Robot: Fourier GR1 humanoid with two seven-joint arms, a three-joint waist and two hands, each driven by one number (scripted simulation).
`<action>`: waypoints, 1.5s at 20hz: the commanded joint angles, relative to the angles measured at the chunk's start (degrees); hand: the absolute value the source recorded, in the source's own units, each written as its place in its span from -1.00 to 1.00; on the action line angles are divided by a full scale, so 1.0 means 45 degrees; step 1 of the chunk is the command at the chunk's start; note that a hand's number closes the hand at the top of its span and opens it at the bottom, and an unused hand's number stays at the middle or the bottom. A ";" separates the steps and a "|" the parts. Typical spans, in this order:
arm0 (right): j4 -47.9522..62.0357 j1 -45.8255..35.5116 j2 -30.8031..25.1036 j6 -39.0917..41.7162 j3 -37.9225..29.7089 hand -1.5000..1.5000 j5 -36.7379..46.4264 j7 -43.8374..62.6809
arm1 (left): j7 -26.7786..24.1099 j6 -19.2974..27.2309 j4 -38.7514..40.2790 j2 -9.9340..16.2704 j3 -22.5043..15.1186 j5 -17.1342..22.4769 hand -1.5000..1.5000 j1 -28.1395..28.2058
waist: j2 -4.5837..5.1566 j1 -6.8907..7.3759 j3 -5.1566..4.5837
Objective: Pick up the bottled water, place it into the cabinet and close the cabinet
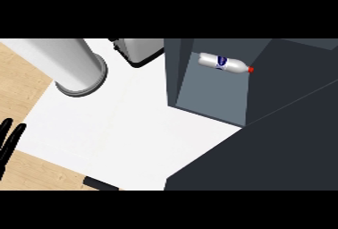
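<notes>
Bottled water [224,62] lies on its side inside the open cabinet [211,96], red cap toward view right. Left hand [9,138] rests at the left edge over the desk [132,129], fingers straight, holding nothing. Right hand not visible.
</notes>
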 commanded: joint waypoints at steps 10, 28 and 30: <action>0.4513 -0.4864 0.3298 -0.2517 -0.1479 1.00 0.0207 0.2471 | -0.0042 -0.0275 0.0575 -0.0131 0.0063 0.0132 -1.00 0.0080 | -0.0232 -0.0363 0.0127; 1.1455 -1.1905 0.4579 -0.8915 -0.4271 -1.00 -0.0228 0.2967 | -0.0339 -0.0699 0.1019 -0.0368 0.0429 0.0338 -1.00 0.0441 | -0.0394 -0.0982 0.0264; 1.1808 -1.2111 0.4579 -0.9075 -0.4168 -1.00 -0.0312 0.2987 | -0.0289 -0.0711 0.0970 -0.0363 0.0327 0.0225 -1.00 0.0433 | -0.0331 -0.0978 0.0268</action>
